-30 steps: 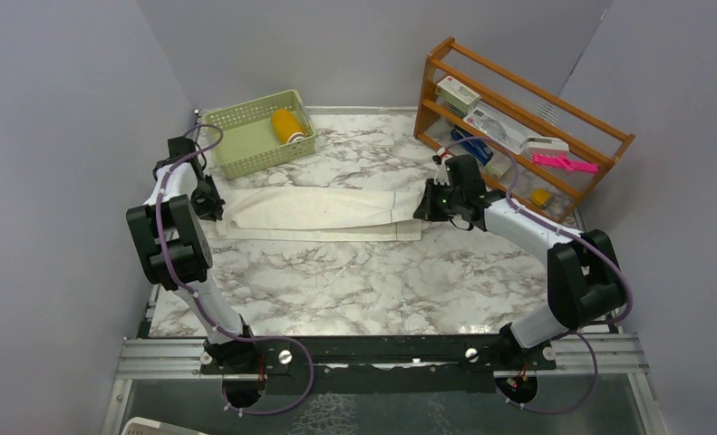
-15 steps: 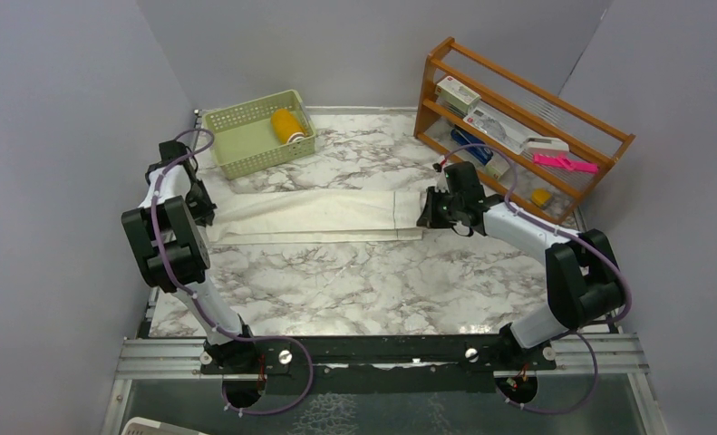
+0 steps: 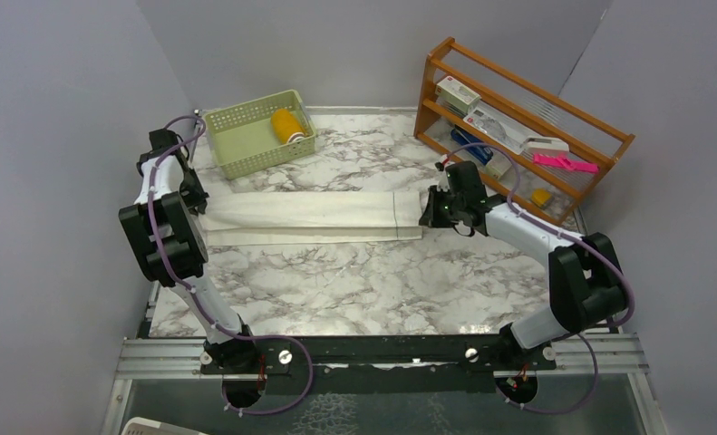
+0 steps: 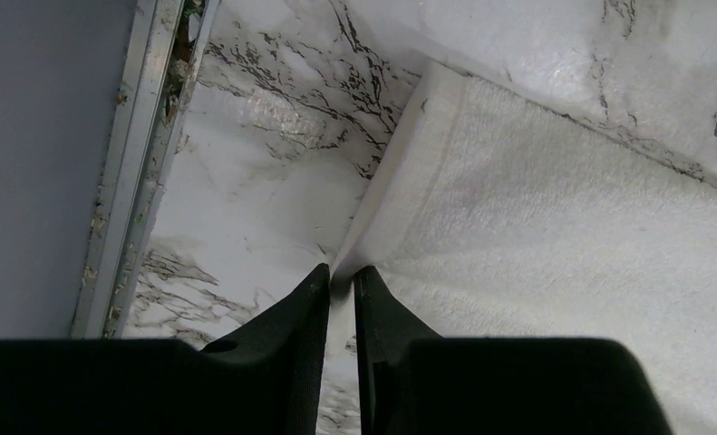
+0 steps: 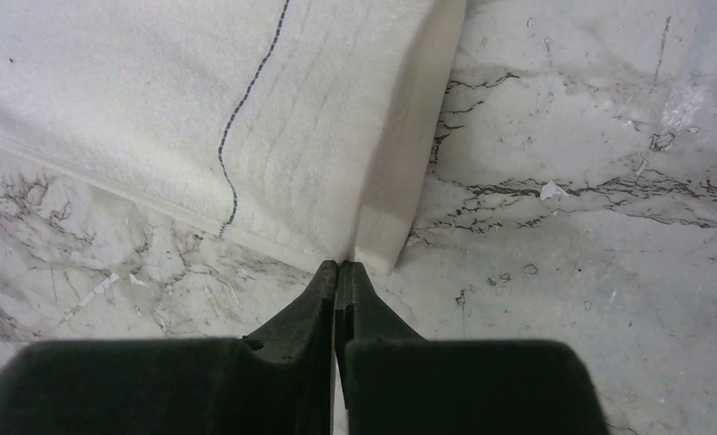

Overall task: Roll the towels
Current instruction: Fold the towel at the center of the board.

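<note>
The cream-white towel [image 3: 309, 213] lies folded in a long flat strip across the marble table. My left gripper [image 3: 194, 195] is at its left end. In the left wrist view the towel [image 4: 563, 227] has its edge pinched between the nearly closed tips of this gripper [image 4: 341, 270]. My right gripper [image 3: 427, 216] is at the right end. In the right wrist view it [image 5: 338, 264] is shut on the near corner of the towel [image 5: 155, 91]. The mustard-yellow towel [image 3: 288, 125] sits rolled inside the green basket [image 3: 255, 156].
A wooden rack [image 3: 518, 127] holding boxes and small items stands at the back right, close behind my right arm. The green basket is at the back left, just beyond the towel's left end. A metal rail [image 4: 123, 181] and the grey wall run beside my left gripper.
Both grippers have drawn apart, the left one going back and left. The wrinkled, bunched cream-white towel is now stretched straight and flat.
</note>
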Robot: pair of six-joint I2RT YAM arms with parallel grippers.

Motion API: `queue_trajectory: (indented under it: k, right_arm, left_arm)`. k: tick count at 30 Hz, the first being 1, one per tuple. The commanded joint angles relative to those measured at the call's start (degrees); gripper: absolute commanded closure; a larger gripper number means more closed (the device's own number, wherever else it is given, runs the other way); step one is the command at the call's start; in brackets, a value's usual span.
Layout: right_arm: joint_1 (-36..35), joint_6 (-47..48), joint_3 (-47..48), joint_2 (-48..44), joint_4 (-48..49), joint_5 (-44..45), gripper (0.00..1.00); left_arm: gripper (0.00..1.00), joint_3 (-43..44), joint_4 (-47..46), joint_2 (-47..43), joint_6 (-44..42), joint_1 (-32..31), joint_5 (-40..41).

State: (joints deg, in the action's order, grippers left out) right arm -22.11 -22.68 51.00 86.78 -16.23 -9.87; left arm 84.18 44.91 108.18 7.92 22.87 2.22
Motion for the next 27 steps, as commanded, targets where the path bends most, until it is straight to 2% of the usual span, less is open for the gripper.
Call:
queue_trajectory:
  k: [1,8,18,19,21,24,25,27]
  right_arm:
    - [0.3,0.3,1.9,-1.9,-1.3,2.0,0.99]
    - [0.4,0.5,0.6,-2.7,-1.6,2.0,0.99]
    - [0.3,0.0,-4.2,-1.7,1.0,1.1,0.98]
    - [0.3,0.0,-4.3,-1.5,1.0,0.9,0.96]
    - [0.4,0.1,-4.4,-1.4,1.2,0.1,0.87]
    - [0.3,0.2,-4.4,-1.4,1.4,-0.5,0.68]
    - [0.3,0.2,-4.3,-1.4,1.4,-0.6,0.64]
    - [0.3,0.0,-4.2,-1.7,1.4,-0.7,0.59]
  left_arm:
    - [0.81,0.8,2.2,0.1,-1.6,0.8,-1.5]
    - [0.79,-0.2,3.9,0.8,-2.3,0.8,-3.9]
    - [0.77,-2.3,4.1,2.2,-1.4,0.8,0.7]
    - [0.75,-2.4,4.1,2.2,-1.3,0.8,1.3]
    - [0.66,-2.6,3.8,2.0,-0.9,0.8,2.5]
    - [0.54,-3.2,2.6,1.9,-0.5,0.8,2.7]
    - [0.47,-3.6,2.1,1.9,-0.4,0.8,2.3]
    - [0.42,-4.1,0.9,2.1,-0.5,0.8,1.2]
